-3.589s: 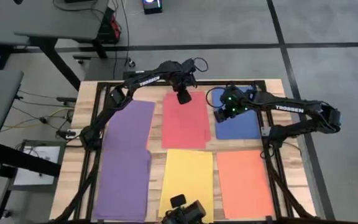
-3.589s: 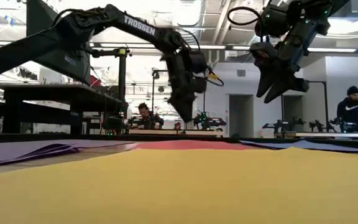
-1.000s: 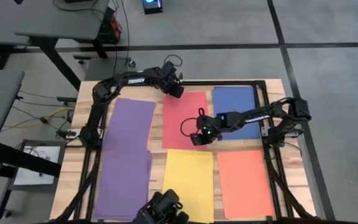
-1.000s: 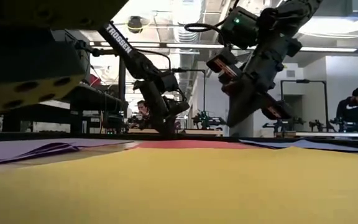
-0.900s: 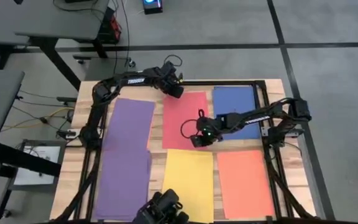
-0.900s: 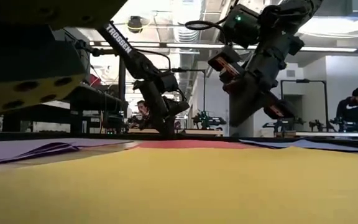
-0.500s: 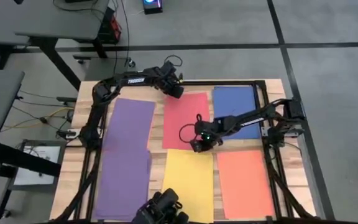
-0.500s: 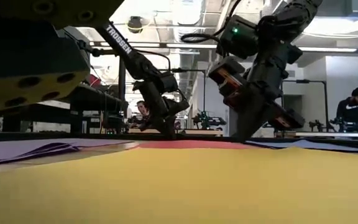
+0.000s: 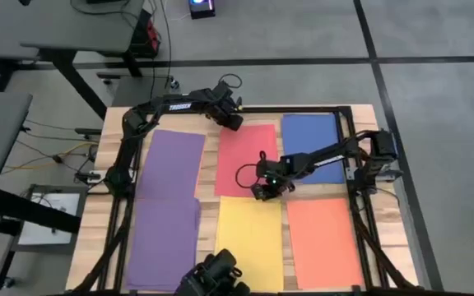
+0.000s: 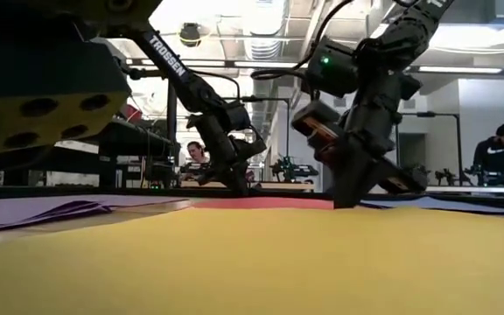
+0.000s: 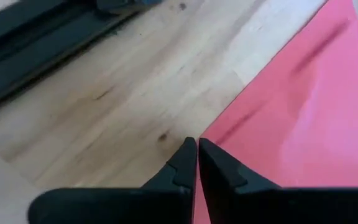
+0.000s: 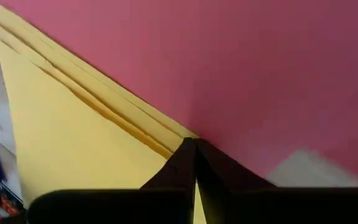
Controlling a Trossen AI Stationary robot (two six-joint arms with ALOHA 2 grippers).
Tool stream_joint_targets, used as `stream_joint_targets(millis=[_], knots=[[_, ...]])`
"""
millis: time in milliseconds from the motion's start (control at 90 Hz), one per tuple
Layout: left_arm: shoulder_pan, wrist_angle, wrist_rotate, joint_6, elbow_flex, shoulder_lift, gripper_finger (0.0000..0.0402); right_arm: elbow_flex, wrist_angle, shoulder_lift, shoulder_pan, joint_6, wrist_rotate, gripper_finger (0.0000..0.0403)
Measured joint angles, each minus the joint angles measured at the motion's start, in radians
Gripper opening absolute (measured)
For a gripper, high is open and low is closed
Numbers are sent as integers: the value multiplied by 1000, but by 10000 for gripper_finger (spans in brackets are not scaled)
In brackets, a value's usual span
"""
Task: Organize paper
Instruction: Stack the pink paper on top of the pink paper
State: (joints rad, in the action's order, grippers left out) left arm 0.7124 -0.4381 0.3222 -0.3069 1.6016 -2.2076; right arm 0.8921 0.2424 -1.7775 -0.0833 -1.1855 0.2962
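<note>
Right hand [image 9: 260,192] in the high view is down at the near right corner of the red stack [image 9: 241,156], where red meets the yellow stack [image 9: 249,238]. Left hand [image 9: 234,123] sits at the far left corner of the same red stack. Two hands on opposite corners: judged to be squaring the red sheets or pinning them, one end steadied while the other is nudged. Paper lies in five colour groups on the tabletop [image 9: 109,136]: purple stack [image 9: 171,197] along the left side, red far centre, blue stack [image 9: 313,148] far right, yellow near centre, orange stack [image 9: 323,242] near right. Lower purple sheets sit slightly offset from the upper ones, so that pile looks unfinished.

Low view: right hand [image 10: 346,203] reaches steeply down to the red surface; left hand [image 10: 239,187] also low, farther back. Yellow fills the foreground. People show in the room behind.

Left wrist view: fingers [image 11: 185,163] pressed together, tips at the red corner [image 11: 291,106] beside bare wood [image 11: 117,112]. Nothing seen between them; whether a sheet edge is pinched cannot be told.

Right wrist view: fingers [image 12: 185,158] likewise closed to a point, resting on the seam where the fanned yellow edges [image 12: 73,137] overlap the red. Closed tips suit pushing or pressing flat sheets, not lifting. Risk judged: dragging may shift the yellow sheets on top.
</note>
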Motion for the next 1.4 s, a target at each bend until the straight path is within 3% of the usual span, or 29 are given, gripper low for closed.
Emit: stream_joint_targets(millis=[256,600,1044,1256,1400], knots=[[0,0,3,15,0,0,0,-1,15,14,-62,42,-11,0],[5,-3,3,5,16,0,0,-2,20,58,-37,8,-14,0],[7,-305,-40,183,286,2,0,-2,27,88,-53,66,-9,0],[3,-545,-88,292,355,3,0,-2,179,197,-152,256,-82,0],[-30,-690,-148,365,350,3,0,-1,266,227,-242,658,-92,0]])
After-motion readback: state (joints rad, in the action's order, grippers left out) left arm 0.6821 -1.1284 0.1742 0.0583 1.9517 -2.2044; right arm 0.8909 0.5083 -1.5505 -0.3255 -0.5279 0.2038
